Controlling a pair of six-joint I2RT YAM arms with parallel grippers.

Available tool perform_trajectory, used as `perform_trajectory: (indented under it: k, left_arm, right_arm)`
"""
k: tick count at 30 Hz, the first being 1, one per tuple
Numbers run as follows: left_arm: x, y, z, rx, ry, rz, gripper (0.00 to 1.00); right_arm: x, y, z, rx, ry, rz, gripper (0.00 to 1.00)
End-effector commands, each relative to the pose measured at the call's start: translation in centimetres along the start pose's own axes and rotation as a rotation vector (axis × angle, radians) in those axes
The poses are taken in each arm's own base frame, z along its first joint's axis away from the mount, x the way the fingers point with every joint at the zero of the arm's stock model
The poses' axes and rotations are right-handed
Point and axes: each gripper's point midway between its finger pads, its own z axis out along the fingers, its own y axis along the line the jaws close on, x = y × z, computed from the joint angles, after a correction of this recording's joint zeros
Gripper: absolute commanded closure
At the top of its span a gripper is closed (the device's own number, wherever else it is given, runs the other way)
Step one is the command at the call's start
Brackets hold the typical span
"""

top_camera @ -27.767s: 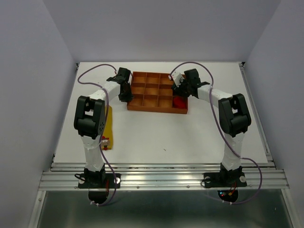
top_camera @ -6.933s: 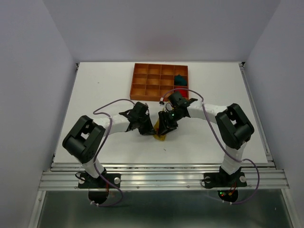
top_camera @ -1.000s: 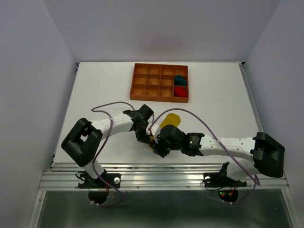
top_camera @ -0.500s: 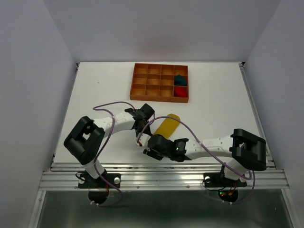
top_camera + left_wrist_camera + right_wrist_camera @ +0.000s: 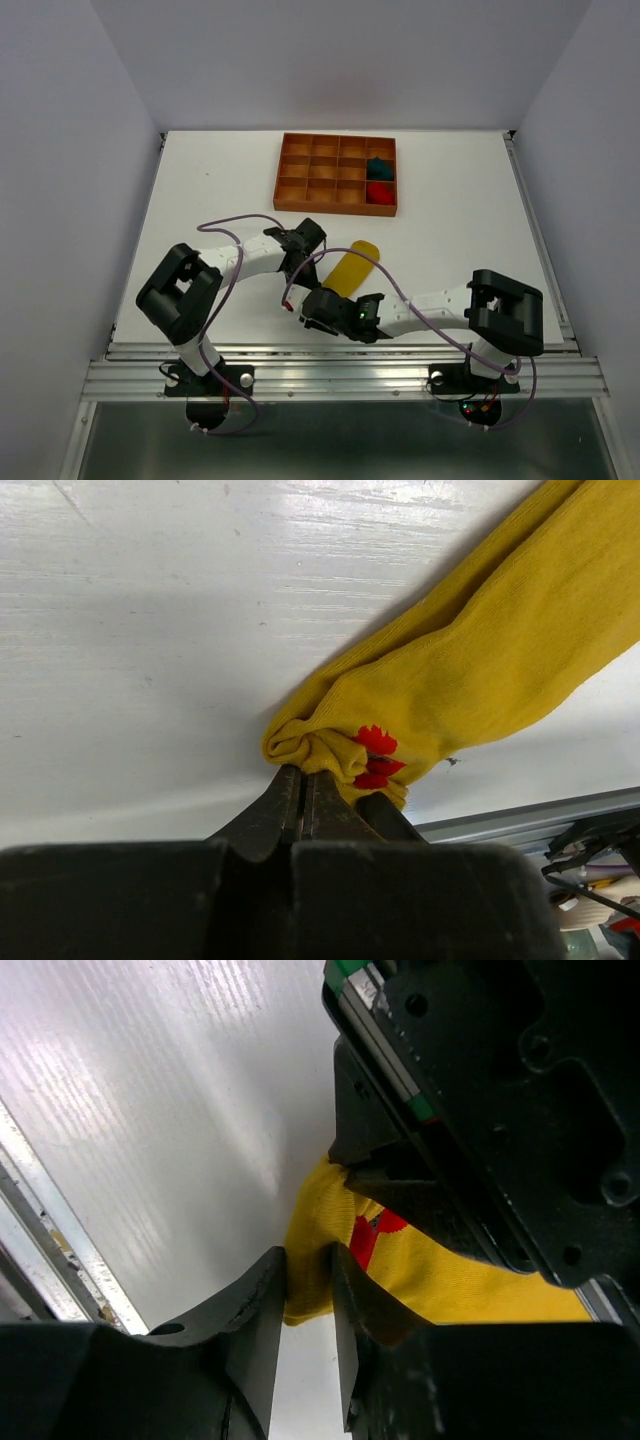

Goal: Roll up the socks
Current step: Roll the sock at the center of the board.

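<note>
White table (image 5: 200, 180), overhead: yellow sock (image 5: 352, 265) lies stretched out; only my wrist views show left gripper (image 5: 303, 777) pinched onto its bunched end and right gripper closing around it.

The yellow sock (image 5: 445, 1272) is pinched at its edge by the left gripper, the right gripper just beside.

White counter (image 5: 470, 230) boxed by pale lavender-grey walls (image 5: 340, 60); aluminium rail (image 5: 340, 378) at 6 o'clock, perhaps grey floor (image 5: 340, 445) below it.
</note>
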Motion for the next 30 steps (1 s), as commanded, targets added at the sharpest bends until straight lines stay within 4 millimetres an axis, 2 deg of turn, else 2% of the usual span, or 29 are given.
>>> perform_trajectory:
  k: [1, 8, 12, 14, 17, 18, 19, 22, 23, 24, 28, 30]
  left_arm:
    - [0.1, -0.5, -0.7, 0.007, 0.016, 0.018, 1.00]
    - [0.3, -0.7, -0.9, 0.025, 0.026, 0.012, 1.00]
    - [0.2, -0.6, -1.1, 0.033, 0.027, -0.001, 1.00]
    - [-0.1, -0.6, -1.4, 0.043, 0.014, -0.007, 1.00]
    - [-0.7, -1.1, -2.2, 0.079, -0.029, -0.003, 0.71]
    - [-0.9, -1.2, -2.5, 0.089, -0.045, 0.000, 0.57]
    - [-1.4, -1.2, -3.1, 0.094, -0.078, -0.002, 0.51]
    - [-2.7, -1.1, -4.6, 0.125, -0.145, -0.016, 0.46]
    - [-2.9, -0.7, -4.7, 0.128, -0.158, -0.016, 0.40]
    - [-3.2, -0.5, -5.0, 0.134, -0.174, -0.022, 0.39]
    - [-5.1, 1.1, -6.8, 0.165, -0.258, -0.074, 0.38]
    - [-5.3, 2.0, -6.8, 0.160, -0.268, -0.090, 0.38]
  right_arm:
    - [0.3, -0.8, 0.3, 0.064, 0.037, -0.027, 0.71]
    - [2.5, -1.0, 1.5, 0.128, 0.128, -0.051, 0.80]
    - [3.2, -1.0, 1.7, 0.142, 0.140, -0.034, 0.97]
    - [3.1, -0.9, 1.7, 0.136, 0.127, -0.017, 0.99]
    - [2.5, -0.1, 1.2, 0.093, 0.088, 0.050, 0.99]
    - [2.2, 0.2, 0.8, 0.072, 0.074, 0.067, 0.99]
    - [2.1, 0.5, 0.8, 0.046, 0.068, 0.119, 0.99]
    - [1.5, 0.5, 0.3, -0.008, 0.041, 0.220, 0.99]
    - [1.0, 0.4, 0.3, -0.021, 0.023, 0.249, 0.99]
    - [0.9, 0.3, 0.2, -0.027, 0.017, 0.290, 0.99]
    - [-0.4, 0.2, -0.6, -0.133, -0.026, 0.400, 0.99]
    - [-1.1, -0.4, -0.9, -0.175, -0.046, 0.469, 0.99]
